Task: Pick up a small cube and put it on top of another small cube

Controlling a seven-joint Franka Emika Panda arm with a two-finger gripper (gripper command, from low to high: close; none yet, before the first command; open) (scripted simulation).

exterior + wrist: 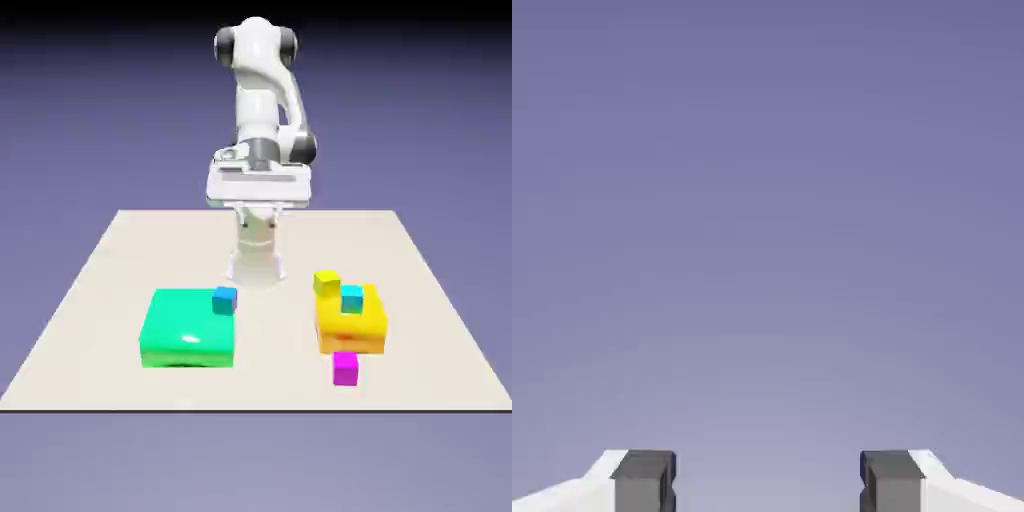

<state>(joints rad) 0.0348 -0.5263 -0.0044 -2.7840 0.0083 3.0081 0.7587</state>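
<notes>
On the beige table (120,300) sits a magenta cube (345,368) before the yellow block (352,325), free to grasp; the gripper (767,485) gapes wide, empty.

Setting: 1 pale beige table (120,250), flat, matte, evenly lit. Backdrop (80,100): plain blue-violet, darker toward the top, lighter lower down; fills the hand view.

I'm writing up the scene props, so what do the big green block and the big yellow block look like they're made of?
Both are rendered, so this is only their look. The big green block looks like glossy plastic or rubber: white highlights streak its top and its edges are rounded. The big yellow block looks like smooth plastic, less shiny: flat colour with an orange-shaded front face.
</notes>
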